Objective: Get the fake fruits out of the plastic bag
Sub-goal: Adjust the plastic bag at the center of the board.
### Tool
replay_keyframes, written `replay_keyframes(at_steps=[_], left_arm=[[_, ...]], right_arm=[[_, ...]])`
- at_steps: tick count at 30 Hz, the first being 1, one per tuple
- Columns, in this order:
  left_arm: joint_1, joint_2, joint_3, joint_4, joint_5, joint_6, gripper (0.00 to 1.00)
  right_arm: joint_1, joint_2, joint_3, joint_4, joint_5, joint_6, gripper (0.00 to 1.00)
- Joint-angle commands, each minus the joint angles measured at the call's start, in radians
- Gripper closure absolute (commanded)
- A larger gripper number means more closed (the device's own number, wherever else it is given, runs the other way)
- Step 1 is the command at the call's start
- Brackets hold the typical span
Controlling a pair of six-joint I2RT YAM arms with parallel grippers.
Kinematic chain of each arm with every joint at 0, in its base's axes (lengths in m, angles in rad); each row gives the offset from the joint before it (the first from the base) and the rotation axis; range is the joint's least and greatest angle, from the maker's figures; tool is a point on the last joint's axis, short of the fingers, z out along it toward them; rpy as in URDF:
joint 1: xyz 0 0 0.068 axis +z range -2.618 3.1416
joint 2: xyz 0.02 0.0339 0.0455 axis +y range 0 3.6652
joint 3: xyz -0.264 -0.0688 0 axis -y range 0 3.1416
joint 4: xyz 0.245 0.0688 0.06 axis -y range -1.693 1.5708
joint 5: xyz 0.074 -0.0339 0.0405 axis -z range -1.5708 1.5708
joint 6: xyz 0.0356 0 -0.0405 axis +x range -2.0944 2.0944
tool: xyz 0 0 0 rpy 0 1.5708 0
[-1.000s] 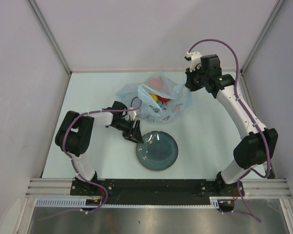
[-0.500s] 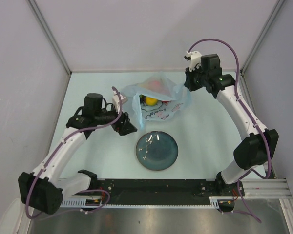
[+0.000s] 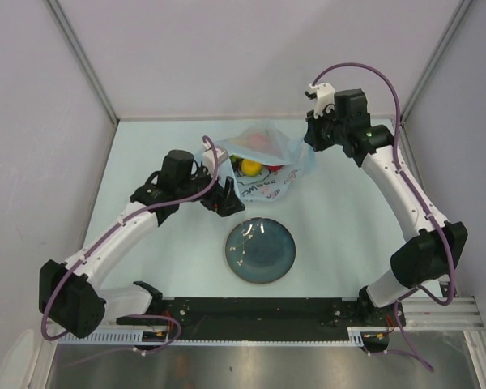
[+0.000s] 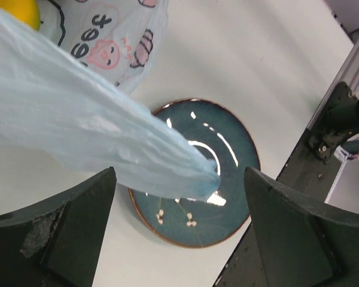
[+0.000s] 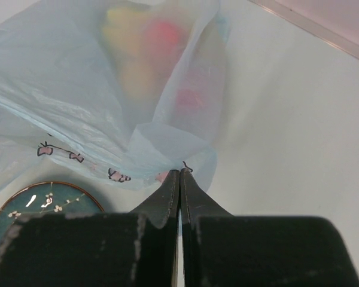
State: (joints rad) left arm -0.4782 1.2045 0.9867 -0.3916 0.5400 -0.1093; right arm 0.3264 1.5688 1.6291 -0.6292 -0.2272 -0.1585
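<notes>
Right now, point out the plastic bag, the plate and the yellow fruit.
plastic bag (image 3: 263, 188), top external view, on its white printed panel.
plate (image 3: 267, 258), top external view, on its bare glazed middle.
yellow fruit (image 3: 249, 167), top external view, on its exposed top, inside the bag.

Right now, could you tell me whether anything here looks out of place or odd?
Nothing is spilled or damaged. The plastic bag sits bunched and lopsided: the shut right tool pinches its edge, and a stretched tail runs through the open left tool. The fake fruits are inside it; the teal plate holds none.
</notes>
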Motion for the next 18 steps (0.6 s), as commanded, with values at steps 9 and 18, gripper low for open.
replay_keyframes(at_steps=[9, 18], left_arm=[[-0.033, 0.138, 0.110, 0.103, -0.100, -0.112, 0.48], [0.115, -0.065, 0.012, -0.038, 0.060, 0.052, 1.00]], right_arm=[[0.007, -0.050, -0.025, 0.045, 0.003, -0.009, 1.00], [-0.072, -0.055, -0.046, 0.066, 0.080, 0.001, 1.00]])
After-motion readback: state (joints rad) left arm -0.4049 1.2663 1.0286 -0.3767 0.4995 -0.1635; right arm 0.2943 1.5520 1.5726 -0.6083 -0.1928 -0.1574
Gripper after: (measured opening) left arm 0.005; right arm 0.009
